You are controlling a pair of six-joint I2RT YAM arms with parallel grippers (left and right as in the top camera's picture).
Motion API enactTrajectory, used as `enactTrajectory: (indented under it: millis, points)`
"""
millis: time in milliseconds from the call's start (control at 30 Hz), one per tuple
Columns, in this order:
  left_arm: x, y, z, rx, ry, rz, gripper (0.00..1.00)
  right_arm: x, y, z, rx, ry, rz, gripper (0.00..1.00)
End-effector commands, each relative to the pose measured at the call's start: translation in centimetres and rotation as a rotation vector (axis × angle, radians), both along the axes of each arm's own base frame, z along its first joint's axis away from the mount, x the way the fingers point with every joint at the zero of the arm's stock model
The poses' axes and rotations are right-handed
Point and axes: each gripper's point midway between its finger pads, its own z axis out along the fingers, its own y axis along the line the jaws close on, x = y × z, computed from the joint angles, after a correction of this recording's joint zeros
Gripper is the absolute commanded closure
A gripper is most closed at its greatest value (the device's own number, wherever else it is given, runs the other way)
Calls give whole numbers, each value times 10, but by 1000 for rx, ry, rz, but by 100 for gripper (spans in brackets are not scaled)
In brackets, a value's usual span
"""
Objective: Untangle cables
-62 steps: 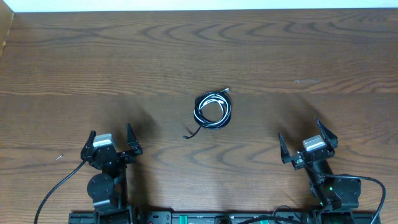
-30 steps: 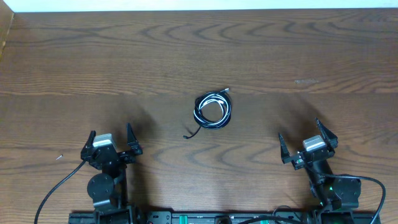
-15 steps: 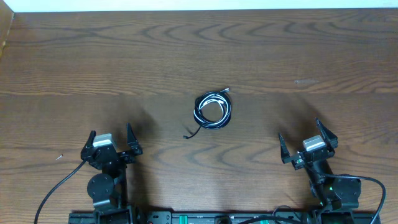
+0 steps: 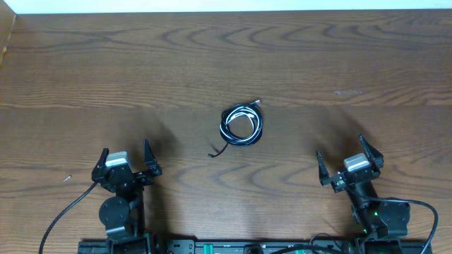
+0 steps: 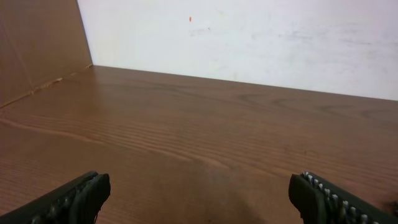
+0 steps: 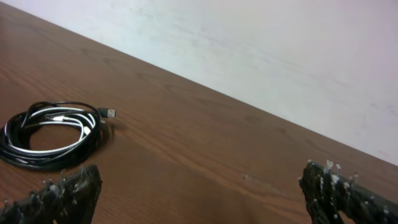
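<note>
The cables [image 4: 242, 125] lie coiled together at the table's middle, one white cord wound among black ones, with a small plug end at the upper right and a black tail trailing to the lower left. They also show in the right wrist view [image 6: 53, 132], at the left. My left gripper [image 4: 126, 157] is open and empty at the near left; in its wrist view [image 5: 202, 193] only bare wood lies between the fingers. My right gripper [image 4: 344, 159] is open and empty at the near right, with the coil far off to its left [image 6: 202, 196].
A white wall [image 5: 249, 37] runs along the table's far edge. A brown board [image 5: 37, 43] stands at the far left corner. A tiny pale speck [image 4: 68, 178] lies on the wood by the left arm. Thick black arm wires [image 4: 67, 212] trail at the near edge.
</note>
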Motion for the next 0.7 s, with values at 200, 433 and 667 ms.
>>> enactTrajectory:
  millis: [200, 433, 667]
  points:
    - [-1, -1, -15, -4, 49, -6, 2, -1, 2, -1, 6, 4, 10, 1]
    - [-1, -1, -15, -3, 49, -7, 2, -1, 2, -1, 7, 3, 10, 1]
    - [0, -5, -11, -4, 44, -28, 2, -4, 10, 4, 27, -1, 57, 1]
